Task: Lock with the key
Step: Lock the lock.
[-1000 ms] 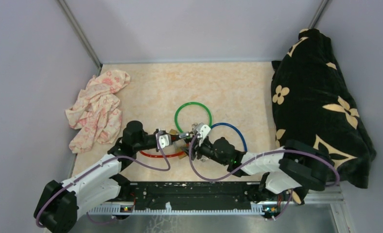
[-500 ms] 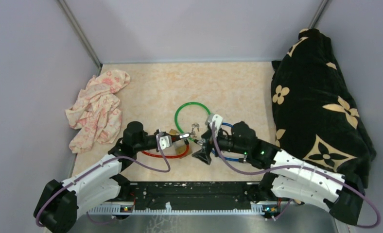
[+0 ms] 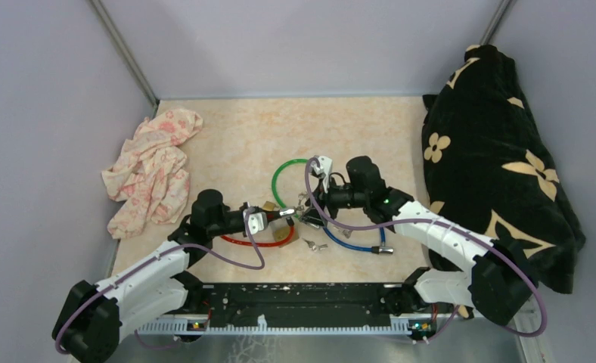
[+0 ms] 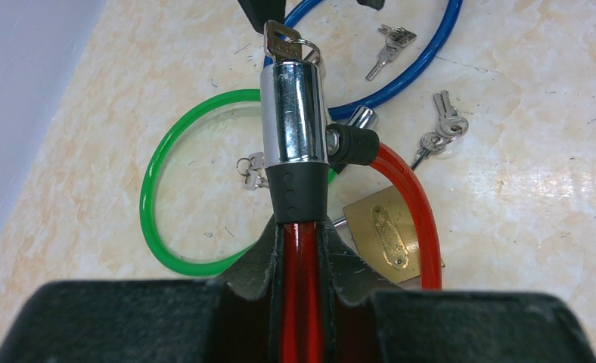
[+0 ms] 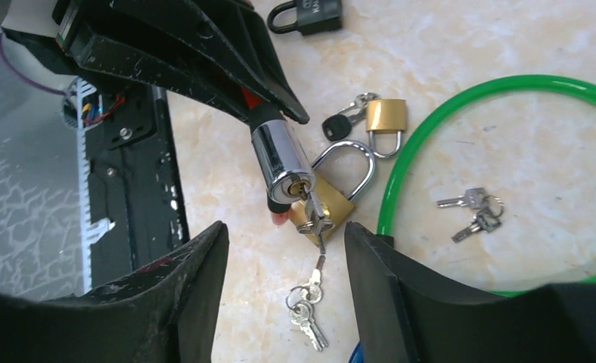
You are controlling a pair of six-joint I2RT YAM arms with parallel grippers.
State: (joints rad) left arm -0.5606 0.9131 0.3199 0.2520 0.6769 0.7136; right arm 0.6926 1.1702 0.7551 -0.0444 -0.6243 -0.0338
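Right tool (image 5: 286,234) has backed off, spread — we judge the key (image 5: 314,215) seated ahead; left tool (image 4: 301,234) pinches the cable lock (image 4: 293,113).

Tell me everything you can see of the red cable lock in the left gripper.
The red cable lock is a glossy red coated cable ending in a shiny chrome cylinder with a black rubber collar. A key on a ring sits in the keyhole at its end face. The cable's other end, black-sleeved, seems plugged into the cylinder's side, closing the loop. The left gripper pinches the cable behind the collar.
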